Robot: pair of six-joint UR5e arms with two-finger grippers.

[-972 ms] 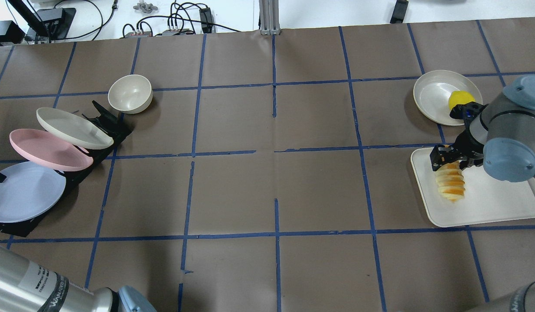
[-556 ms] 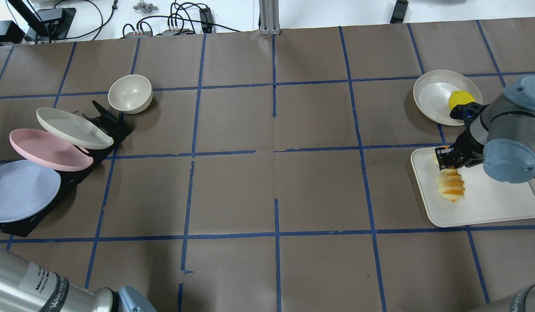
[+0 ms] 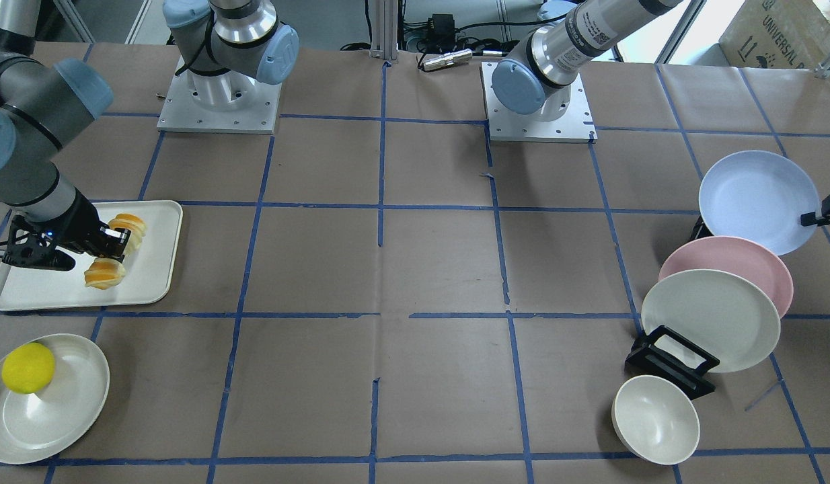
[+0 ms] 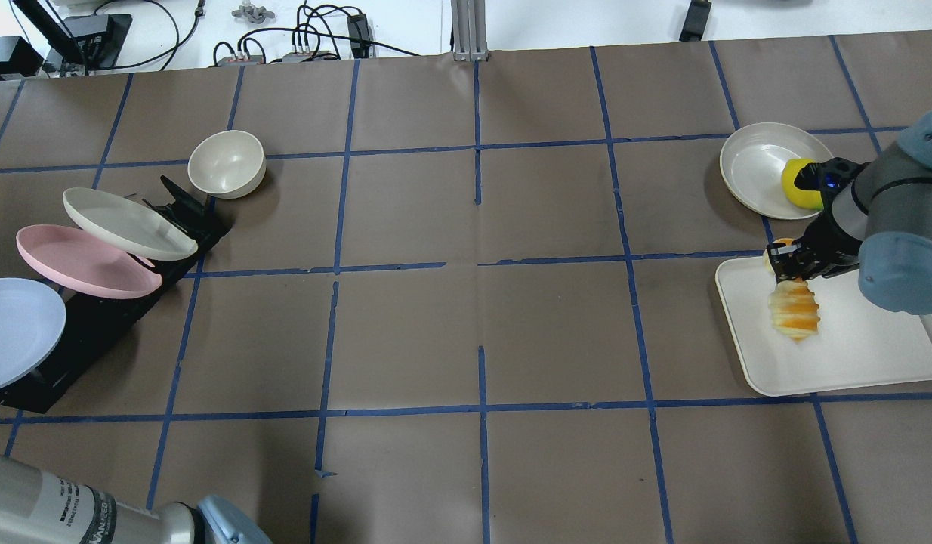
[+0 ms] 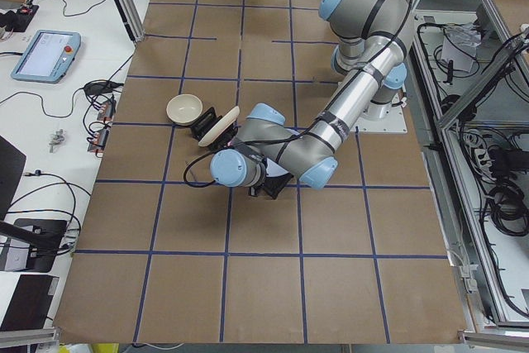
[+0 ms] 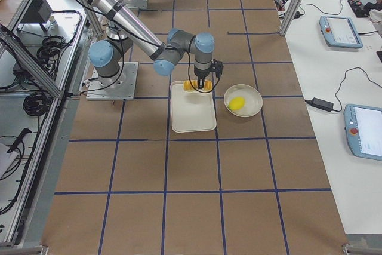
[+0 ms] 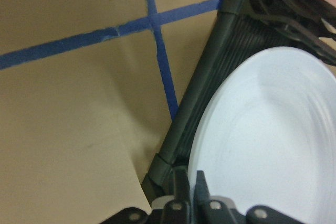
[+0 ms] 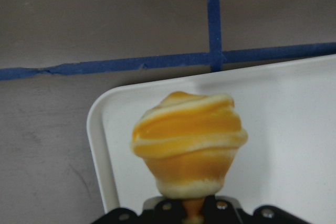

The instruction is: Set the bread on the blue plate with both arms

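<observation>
At the left edge of the bench, the left gripper (image 7: 191, 179) has its jaws clamped on the rim of the blue plate (image 4: 16, 329), beside the black rack (image 4: 96, 332). Near the right edge, the right gripper (image 4: 787, 264) pinches the middle of the bread (image 4: 794, 316) over the white tray (image 4: 874, 355). Both grasps seem made; next, I judge, plate and bread must meet near the middle.

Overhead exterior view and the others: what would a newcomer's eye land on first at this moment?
The right arm's black two-finger gripper clamps the golden-orange ridged bread roll over the white rectangular tray at the table's right end. At the far left end, the left gripper pinches the rim of the round pale-blue plate, by the black rack holding a pink plate and a cream plate.
</observation>
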